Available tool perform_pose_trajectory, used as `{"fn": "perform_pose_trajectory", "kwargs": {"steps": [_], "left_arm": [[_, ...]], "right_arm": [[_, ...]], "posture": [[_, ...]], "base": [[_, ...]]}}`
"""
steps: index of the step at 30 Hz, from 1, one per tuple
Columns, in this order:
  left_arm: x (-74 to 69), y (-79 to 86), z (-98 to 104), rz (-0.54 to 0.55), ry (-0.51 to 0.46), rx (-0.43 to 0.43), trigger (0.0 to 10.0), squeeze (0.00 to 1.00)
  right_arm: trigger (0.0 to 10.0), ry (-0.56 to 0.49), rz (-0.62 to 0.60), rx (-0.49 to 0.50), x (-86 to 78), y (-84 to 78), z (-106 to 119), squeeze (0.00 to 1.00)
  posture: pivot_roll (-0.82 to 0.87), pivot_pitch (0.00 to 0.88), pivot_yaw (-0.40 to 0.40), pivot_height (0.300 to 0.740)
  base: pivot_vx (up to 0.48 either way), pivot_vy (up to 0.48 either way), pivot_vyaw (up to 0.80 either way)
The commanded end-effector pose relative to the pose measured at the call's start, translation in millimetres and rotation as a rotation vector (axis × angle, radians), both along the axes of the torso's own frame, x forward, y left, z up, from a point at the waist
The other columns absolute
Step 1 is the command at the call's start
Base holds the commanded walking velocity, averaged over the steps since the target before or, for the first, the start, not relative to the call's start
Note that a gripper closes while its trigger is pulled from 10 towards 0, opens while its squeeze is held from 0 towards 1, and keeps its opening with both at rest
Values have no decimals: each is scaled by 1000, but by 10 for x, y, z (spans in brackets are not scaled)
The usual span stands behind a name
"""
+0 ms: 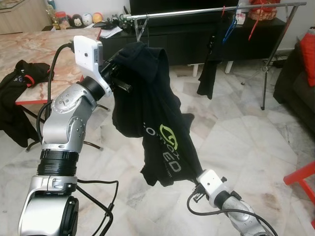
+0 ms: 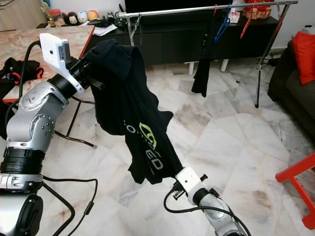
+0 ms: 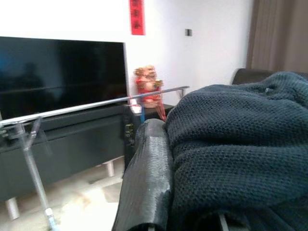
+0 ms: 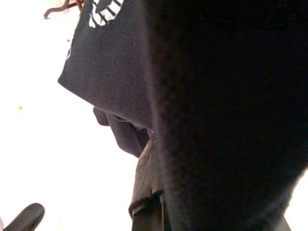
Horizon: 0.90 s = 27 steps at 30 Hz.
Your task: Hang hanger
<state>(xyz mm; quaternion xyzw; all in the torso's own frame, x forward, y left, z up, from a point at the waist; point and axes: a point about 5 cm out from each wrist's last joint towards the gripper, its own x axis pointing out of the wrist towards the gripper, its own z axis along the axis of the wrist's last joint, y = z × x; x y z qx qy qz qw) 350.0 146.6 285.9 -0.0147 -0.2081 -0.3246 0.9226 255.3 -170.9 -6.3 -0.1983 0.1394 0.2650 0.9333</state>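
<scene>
One marble floor (image 1: 231, 142), clothes rail (image 1: 206, 11).

You can see fingers of both grippers: the black shirt (image 1: 152, 113) hangs between them, and hides any hanger beneath it.

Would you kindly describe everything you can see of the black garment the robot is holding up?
The black garment is a dark knit-looking top with a white and lime-green logo printed low on it. It hangs bunched between both arms: its upper end is draped over the left gripper, raised in front of the clothes rail, and its lower end runs down to the right gripper. It hangs clear of the marble floor. No hanger can be made out inside it.
</scene>
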Motion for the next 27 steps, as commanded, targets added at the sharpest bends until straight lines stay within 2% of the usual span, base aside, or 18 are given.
{"fn": "perform_pose_trajectory", "kwargs": {"steps": [1, 3, 4, 5, 6, 7, 17, 22, 27], "left_arm": [[-111, -53, 48, -88, -33, 17, 10000, 0], [-199, -153, -98, -184, -7, 112, 10000, 0], [-223, -175, -137, -214, 8, 124, 10000, 0], [-246, -202, -194, -242, 29, 137, 10000, 110], [-260, -219, -231, -257, 42, 145, 10000, 110], [-284, -243, -293, -280, 56, 155, 10000, 992], [-293, -242, -346, -285, 81, 119, 10000, 1000], [-247, -130, -260, -246, 76, 61, 10000, 1000], [-266, -57, -150, -253, 58, -16, 10000, 1000]], "right_arm": [[0, 30, 7, -9, -68, -13, -59, 0], [0, 23, 7, -4, -56, -4, -47, 0], [0, 22, 7, -4, -53, -2, -45, 0], [0, 21, 7, -4, -50, 1, -42, 0], [0, 20, 7, -3, -48, 3, -41, 0], [0, 18, 6, -2, -44, 8, -37, 0], [0, 8, 0, 3, -34, 21, -26, 0], [0, 1, -13, -1, -24, 17, -21, 0], [0, -4, -42, -25, -12, -19, -25, 0]], "posture": [[31, 19, 38, 740], [32, 19, 38, 740], [32, 19, 38, 740], [31, 17, 37, 740], [31, 17, 37, 740], [31, 17, 37, 740], [31, 16, 38, 740], [29, 15, 39, 740], [29, 14, 40, 740]], "base": [[0, 0, 0], [0, 0, 0], [0, 0, 0], [0, 0, 0], [0, 0, 0], [0, 0, 0], [0, 0, 0], [0, 0, 0], [0, 0, 0]]}}
